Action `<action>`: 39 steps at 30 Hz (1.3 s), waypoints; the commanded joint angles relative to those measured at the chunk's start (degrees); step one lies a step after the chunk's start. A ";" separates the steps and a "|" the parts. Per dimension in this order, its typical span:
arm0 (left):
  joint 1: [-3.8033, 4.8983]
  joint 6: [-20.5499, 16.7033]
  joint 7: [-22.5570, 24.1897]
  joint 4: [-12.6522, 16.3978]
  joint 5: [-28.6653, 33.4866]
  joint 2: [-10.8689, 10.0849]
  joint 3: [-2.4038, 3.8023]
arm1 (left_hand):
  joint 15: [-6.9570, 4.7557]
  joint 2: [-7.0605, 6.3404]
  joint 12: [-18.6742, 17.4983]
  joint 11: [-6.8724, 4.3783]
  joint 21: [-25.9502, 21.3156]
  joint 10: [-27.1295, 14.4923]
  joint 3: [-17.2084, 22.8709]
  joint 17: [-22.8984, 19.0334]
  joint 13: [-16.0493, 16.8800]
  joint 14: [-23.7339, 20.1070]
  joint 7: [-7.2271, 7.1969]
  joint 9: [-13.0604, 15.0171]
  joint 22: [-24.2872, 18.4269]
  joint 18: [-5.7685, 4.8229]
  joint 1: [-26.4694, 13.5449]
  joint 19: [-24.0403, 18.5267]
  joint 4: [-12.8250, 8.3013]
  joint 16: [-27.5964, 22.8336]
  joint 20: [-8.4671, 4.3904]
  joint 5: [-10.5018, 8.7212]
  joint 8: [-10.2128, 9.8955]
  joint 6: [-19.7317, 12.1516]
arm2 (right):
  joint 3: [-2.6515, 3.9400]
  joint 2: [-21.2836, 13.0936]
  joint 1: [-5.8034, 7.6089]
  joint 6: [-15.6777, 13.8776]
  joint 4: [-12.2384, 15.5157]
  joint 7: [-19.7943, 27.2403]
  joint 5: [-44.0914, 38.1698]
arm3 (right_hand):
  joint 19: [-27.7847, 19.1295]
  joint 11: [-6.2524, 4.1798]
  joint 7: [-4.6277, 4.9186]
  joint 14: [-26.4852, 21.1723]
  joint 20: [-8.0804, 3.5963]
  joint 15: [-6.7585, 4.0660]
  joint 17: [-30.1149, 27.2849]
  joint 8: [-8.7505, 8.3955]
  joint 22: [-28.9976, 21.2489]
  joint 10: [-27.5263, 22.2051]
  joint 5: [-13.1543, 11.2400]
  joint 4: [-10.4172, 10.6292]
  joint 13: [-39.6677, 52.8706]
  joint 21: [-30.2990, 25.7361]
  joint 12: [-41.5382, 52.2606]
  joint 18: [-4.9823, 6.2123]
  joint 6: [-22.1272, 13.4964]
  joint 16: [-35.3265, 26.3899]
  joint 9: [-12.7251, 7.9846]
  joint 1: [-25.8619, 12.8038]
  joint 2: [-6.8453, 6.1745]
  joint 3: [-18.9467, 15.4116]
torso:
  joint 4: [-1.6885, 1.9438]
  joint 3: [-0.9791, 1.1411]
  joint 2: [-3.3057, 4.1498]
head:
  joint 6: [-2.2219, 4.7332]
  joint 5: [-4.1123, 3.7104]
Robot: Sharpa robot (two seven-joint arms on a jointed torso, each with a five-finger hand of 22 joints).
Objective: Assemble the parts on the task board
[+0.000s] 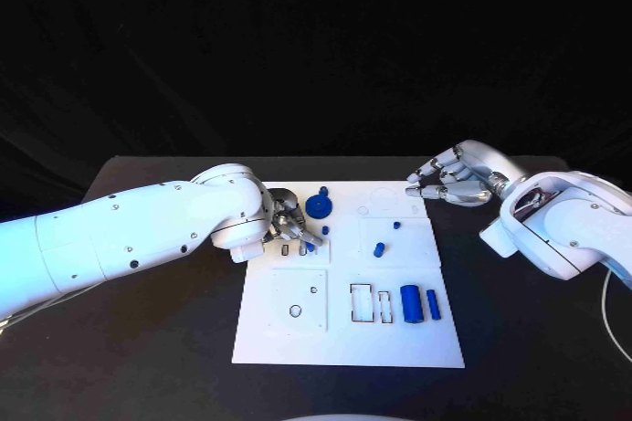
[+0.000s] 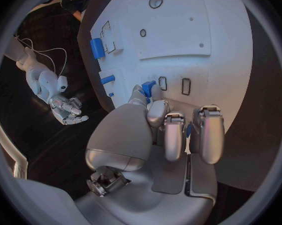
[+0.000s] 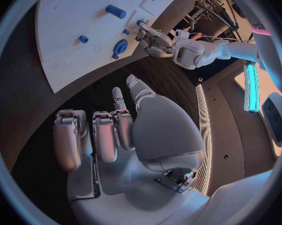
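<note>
The task board (image 1: pixel 297 339) lay in the middle of the black table (image 1: pixel 145 357), with the blue parts scattered over its far and right portions. The left hand (image 1: pixel 292 225) was over the board's far-left area, fingers bent down above the surface near a small blue piece (image 1: pixel 310 247) beside two little rectangular slots (image 1: pixel 286 250). In the left wrist view that blue piece (image 2: pixel 148 88) showed just past the fingertips (image 2: pixel 138 93), touching or nearly touching them — whether it was actually pinched could not be told. A round blue gear-like part (image 1: pixel 321 205) sat just beyond the hand, toward the board's far edge.

The right hand (image 1: pixel 450 185) was off the board, above the table near the board's far-right corner. Its fingers were curled inward with nothing in them — the right wrist view showed the same curled fingers (image 3: pixel 105 135) over bare table.

On the board's right half lay two small blue pegs (image 1: pixel 379 249), one nearer the far edge (image 1: pixel 396 226). Nearer the robot, a thick blue cylinder (image 1: pixel 411 303) lay beside a thinner blue bar (image 1: pixel 432 302), the two just apart, right of two outlined rectangular recesses (image 1: pixel 361 303).
</note>
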 commanded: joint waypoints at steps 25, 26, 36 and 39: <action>-0.19 -3.78 -1.13 0.31 1.49 -1.79 -0.32 | 0.41 -16.60 -1.44 0.69 -0.65 0.66 47.14 15.06 -1.06 6.02 1.01 3.36 10.26 -0.05 -7.46 3.50 -5.69 0.17 0.29 4.50 -0.60 -0.58 | 0.01 0.14 -0.01 -0.18 1.07 1.14 -0.61 | 1.83 -0.12 0.33 5.02 -0.28 -0.22 10.94 -0.50 7.25 2.56 0.45 0.51 11.16 -0.21 -0.18 -0.37 -1.35 -0.34 -0.17 -0.52 0.26 -0.63 | 0.01 0.05 0.00 | -0.15 0.18; -0.19 -4.01 -1.02 0.45 1.49 -1.95 -0.32 | 0.41 -16.68 -1.43 0.68 -0.66 0.69 47.33 15.06 -1.05 6.02 1.01 3.41 10.25 -0.04 -7.60 3.49 -5.85 0.17 0.28 4.62 -0.56 -0.54 | 0.01 0.14 -0.01 -0.19 1.07 1.15 -0.61 | 1.83 -0.12 0.33 5.02 -0.28 -0.22 10.94 -0.50 7.25 2.56 0.45 0.51 11.16 -0.21 -0.18 -0.37 -1.35 -0.34 -0.17 -0.52 0.26 -0.63 | 0.00 0.04 0.00 | -0.16 0.20; -0.17 -3.45 -1.46 1.78 0.96 -3.66 -0.30 | 0.38 -17.33 -1.31 0.60 -0.78 1.04 48.66 15.06 -0.92 6.02 0.97 3.73 10.14 0.00 -8.49 3.44 -7.20 0.17 0.23 5.09 -0.35 -0.25 | 0.01 0.38 0.00 -0.12 1.06 1.30 -0.57 | 1.82 -0.11 0.36 5.02 -0.27 -0.20 10.94 -0.53 7.23 2.57 0.39 0.55 11.17 -0.22 -0.16 -0.36 -1.41 -0.34 -0.18 -0.55 0.25 -0.67 | 0.06 0.04 0.00 | -0.35 0.43; -0.18 -2.20 -2.29 1.53 0.22 -3.42 -0.31 | 0.37 -17.39 -1.69 0.59 -0.80 0.90 48.83 15.06 -1.36 6.02 0.96 3.76 10.12 0.00 -8.68 3.43 -7.35 0.17 0.22 5.13 -0.32 -0.17 | 0.01 0.47 0.00 -0.03 1.05 1.36 -0.56 | 1.82 -0.11 0.36 5.02 -0.27 -0.20 10.94 -0.53 7.23 2.57 0.39 0.55 11.17 -0.22 -0.16 -0.36 -1.41 -0.34 -0.18 -0.55 0.25 -0.67 | 0.07 0.00 0.04 | -0.52 0.52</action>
